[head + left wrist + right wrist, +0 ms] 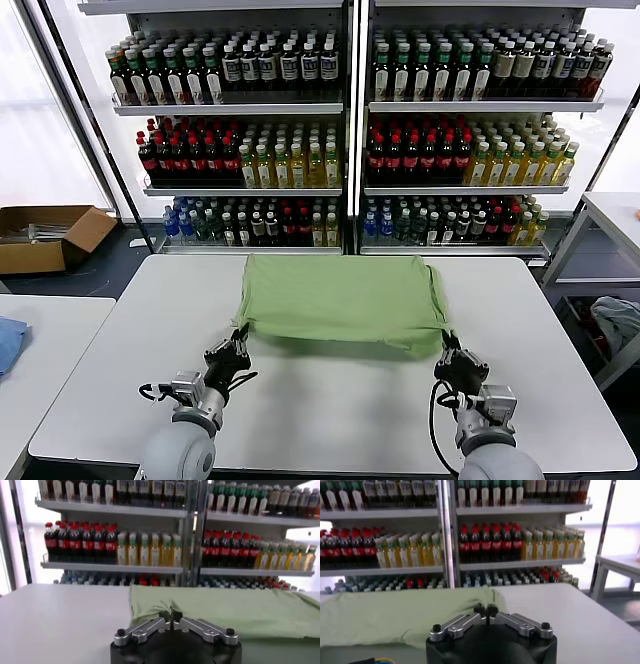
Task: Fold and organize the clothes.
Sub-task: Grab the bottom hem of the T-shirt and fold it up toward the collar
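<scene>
Both arms raised, left claw [240, 337] and right claw [444, 345] pinching shirt [340, 298] corners.

plain light green shirt [343, 300] on white table [320, 400]

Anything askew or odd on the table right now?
Nothing stands out. The green shirt lies folded on the white table, with the left pincer and right pincer each shut on a near corner. The near edge sags slightly between them.

Light green shirt [342, 300] lies folded (print hidden) mid-table, near corners pinched.
</scene>
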Robot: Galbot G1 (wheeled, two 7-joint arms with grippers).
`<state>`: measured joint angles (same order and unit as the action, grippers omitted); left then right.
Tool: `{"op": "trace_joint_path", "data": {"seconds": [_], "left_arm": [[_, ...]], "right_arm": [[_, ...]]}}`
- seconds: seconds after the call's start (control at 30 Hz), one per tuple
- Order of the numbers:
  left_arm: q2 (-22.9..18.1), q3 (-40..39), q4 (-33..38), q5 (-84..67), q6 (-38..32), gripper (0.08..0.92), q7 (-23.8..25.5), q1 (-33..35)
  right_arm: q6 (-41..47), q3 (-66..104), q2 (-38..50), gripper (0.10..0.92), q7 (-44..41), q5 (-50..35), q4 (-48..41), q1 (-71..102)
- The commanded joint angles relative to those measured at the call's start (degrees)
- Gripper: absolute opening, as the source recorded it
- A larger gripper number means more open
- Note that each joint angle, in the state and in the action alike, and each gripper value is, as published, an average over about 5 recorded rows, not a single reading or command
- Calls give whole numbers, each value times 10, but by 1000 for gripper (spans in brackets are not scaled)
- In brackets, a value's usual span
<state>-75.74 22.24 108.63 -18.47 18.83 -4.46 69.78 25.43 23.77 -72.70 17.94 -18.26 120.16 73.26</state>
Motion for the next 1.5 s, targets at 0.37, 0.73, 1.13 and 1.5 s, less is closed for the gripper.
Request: {"op": "trace_joint_path", "data": {"seconds": [0.37, 0.73, 1.13, 1.5], "left_arm": [[5, -23, -157, -39, -4, 83, -1, -163], [-1, -45, -254, -53, 18, 83, -1, -229], [-6, -62, -301, -49, 23, 90, 5, -256], [-4, -55, -261, -45, 31, 353, -15, -249]], "right_arm": [[2, -29, 11, 113, -15, -13, -169, -173], [12, -81, 6, 113, -29, -18, -313, -280], [22, -96, -32, 163, -41, -8, -394, -296], [-20, -69, -79, 472, 18, -110, -396, -335]]}}
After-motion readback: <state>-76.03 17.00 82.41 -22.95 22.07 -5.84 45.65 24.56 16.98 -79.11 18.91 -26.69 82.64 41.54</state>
